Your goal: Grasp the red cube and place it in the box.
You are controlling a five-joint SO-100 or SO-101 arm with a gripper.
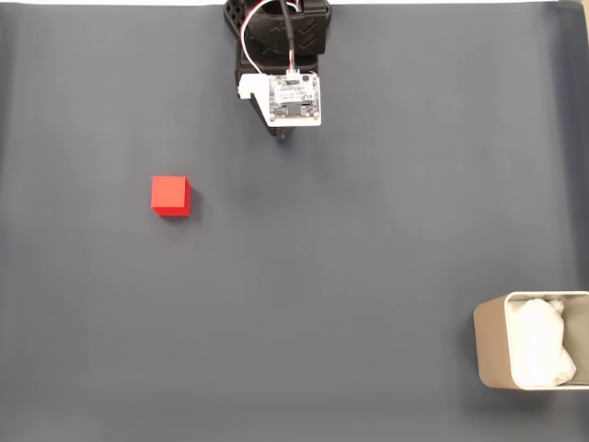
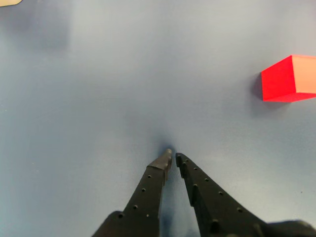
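**Cube not yet taken, tool nearly closed**

While the tool [image 2: 173, 157] hangs over bare worktop [image 1: 368, 239] with its tips almost together and nothing between them, the cube [image 1: 170, 195] lies free on the worktop, well apart from the arm [image 1: 281, 55] in the fixed view. In the wrist view you see the cube [image 2: 290, 79] far at the right edge, not in line with the tips.

If you go down like this, the narrow tips will probably push the cube away and not take it; you should open them first. A bad line to the cube could also turn it.

The box [image 1: 492, 343] with white paper [image 1: 541, 343] stands at the lower right corner of the fixed view, partly cut by the frame. Nothing stands between cube and box.
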